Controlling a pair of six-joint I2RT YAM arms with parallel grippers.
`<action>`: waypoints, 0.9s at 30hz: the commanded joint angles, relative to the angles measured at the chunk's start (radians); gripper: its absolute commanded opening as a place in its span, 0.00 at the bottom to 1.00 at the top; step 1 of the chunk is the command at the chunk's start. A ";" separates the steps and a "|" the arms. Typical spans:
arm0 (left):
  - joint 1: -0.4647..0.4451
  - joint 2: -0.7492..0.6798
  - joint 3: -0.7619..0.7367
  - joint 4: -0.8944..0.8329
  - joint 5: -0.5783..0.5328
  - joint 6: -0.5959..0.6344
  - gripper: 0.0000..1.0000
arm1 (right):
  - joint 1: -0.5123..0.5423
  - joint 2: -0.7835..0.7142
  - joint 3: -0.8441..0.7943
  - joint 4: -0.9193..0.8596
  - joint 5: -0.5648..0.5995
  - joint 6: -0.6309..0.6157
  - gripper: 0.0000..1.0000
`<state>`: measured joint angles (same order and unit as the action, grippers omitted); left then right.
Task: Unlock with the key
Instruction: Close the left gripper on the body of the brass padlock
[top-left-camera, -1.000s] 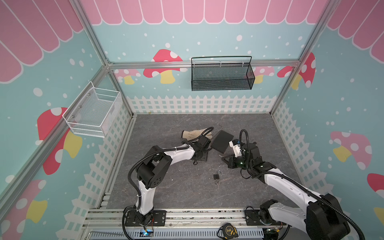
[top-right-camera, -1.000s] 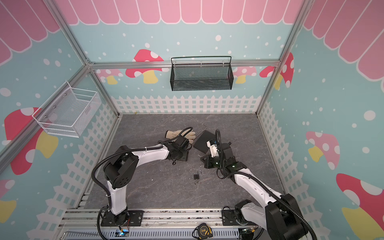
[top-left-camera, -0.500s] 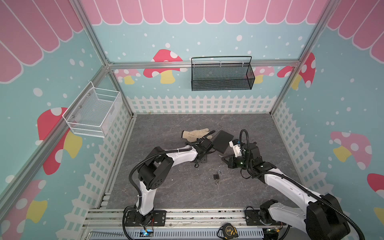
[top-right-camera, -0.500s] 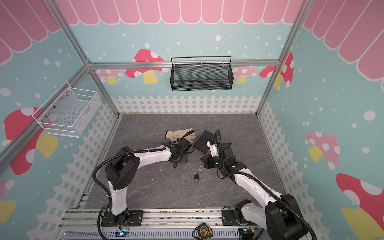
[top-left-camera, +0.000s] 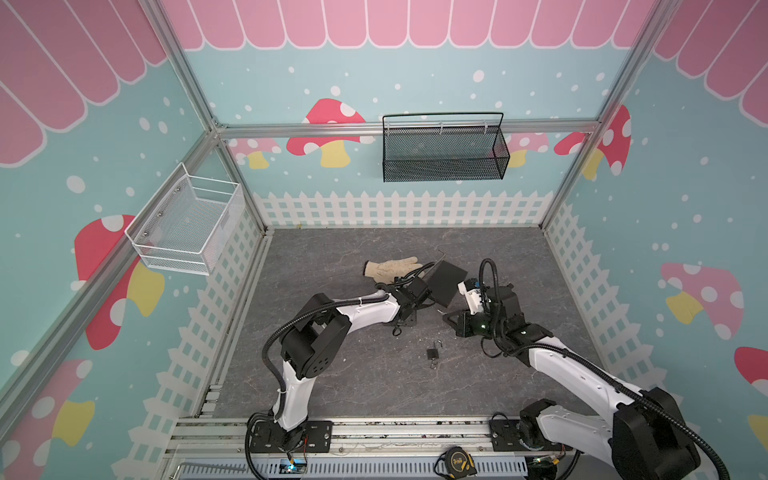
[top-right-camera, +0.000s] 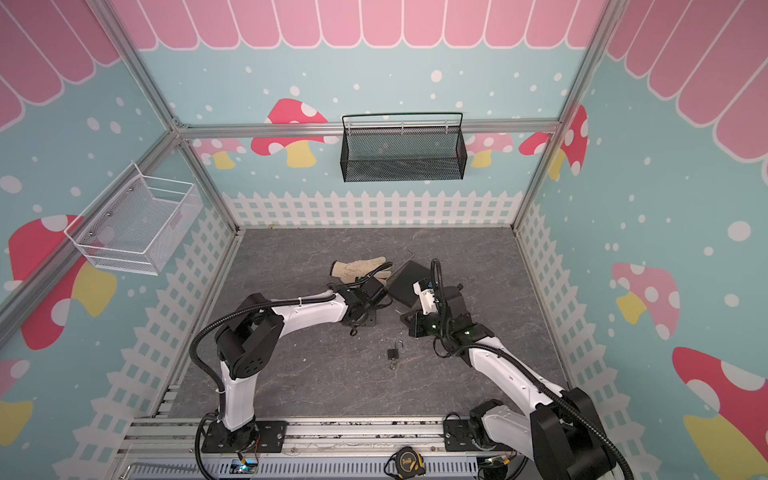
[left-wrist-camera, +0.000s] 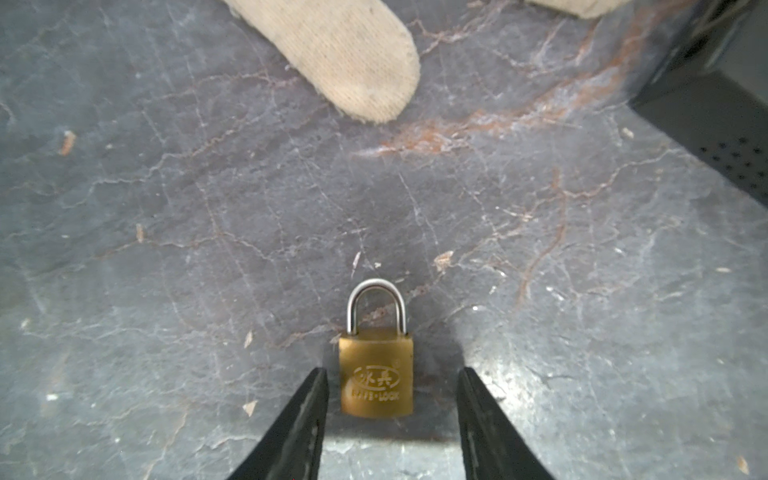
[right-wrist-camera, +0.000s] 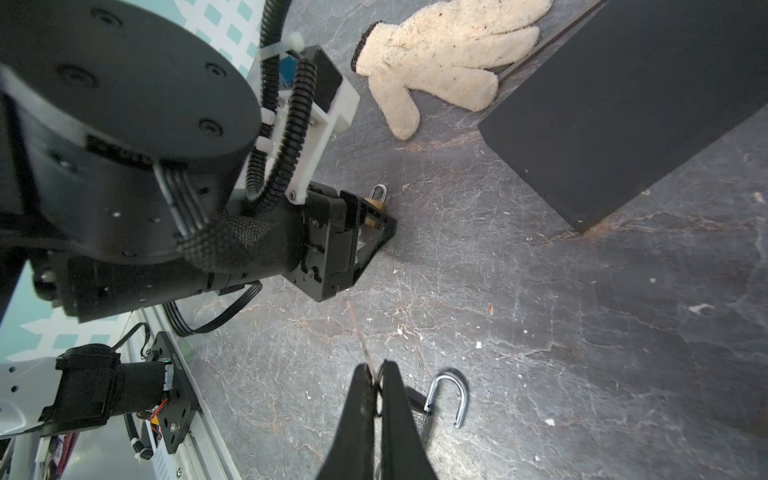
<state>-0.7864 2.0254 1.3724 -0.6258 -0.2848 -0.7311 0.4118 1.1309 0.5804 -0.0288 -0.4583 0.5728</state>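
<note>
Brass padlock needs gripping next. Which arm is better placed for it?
Left. The left gripper has its open jaws on either side of the brass padlock, whose shackle is closed. The right gripper is shut and stands apart from it, nearer the dark padlock with the open shackle.

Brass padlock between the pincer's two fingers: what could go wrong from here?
The brass padlock lies flat and off-centre between the left pincer's open jaws, nearer one finger. If they close, it might get shoved or twisted rather than gripped. The glove and black box lie just ahead, so a skidding padlock could end up against them.
</note>
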 joint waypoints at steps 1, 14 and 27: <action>0.009 0.032 0.010 -0.042 -0.004 -0.032 0.48 | -0.007 0.013 -0.012 0.022 -0.013 -0.011 0.00; 0.035 0.022 -0.032 0.017 0.062 -0.033 0.36 | -0.007 0.036 -0.008 0.035 -0.023 -0.002 0.00; 0.032 0.003 -0.061 0.006 0.056 -0.032 0.33 | -0.007 0.047 -0.009 0.043 -0.031 0.003 0.00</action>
<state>-0.7593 2.0186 1.3529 -0.5880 -0.2577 -0.7525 0.4114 1.1702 0.5804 0.0017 -0.4767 0.5766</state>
